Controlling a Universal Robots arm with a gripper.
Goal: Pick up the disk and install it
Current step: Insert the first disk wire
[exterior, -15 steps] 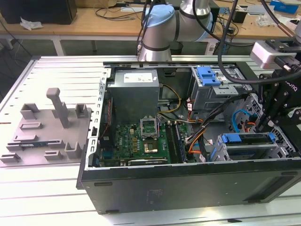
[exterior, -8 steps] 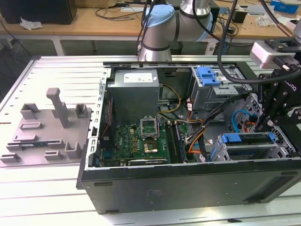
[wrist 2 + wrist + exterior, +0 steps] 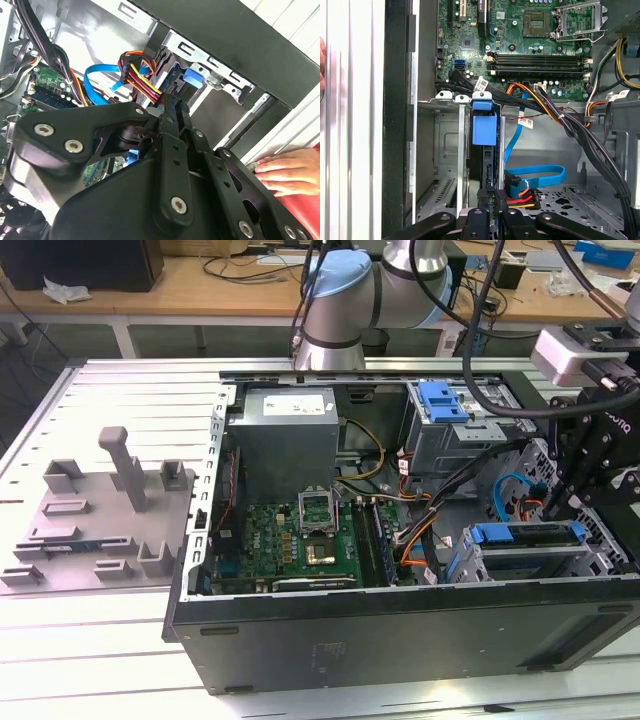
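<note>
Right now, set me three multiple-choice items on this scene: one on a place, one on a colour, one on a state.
1. Where is the disk, relative to the case?
A. Outside it
B. In its drive cage
C. Flat on the motherboard

2. What colour is the flat data cable that curls beside the cage?
A. Green
B. White
C. Blue

3. How is the case's side?
A. Open
B. Shut
C. Half shut

Answers:
1 B: in the first wrist view the disk's blue carrier stands in a slot of the cage.
2 C: the cable's loop is plainly blue in both wrist views.
3 A: the exterior view looks straight into the case.
</note>
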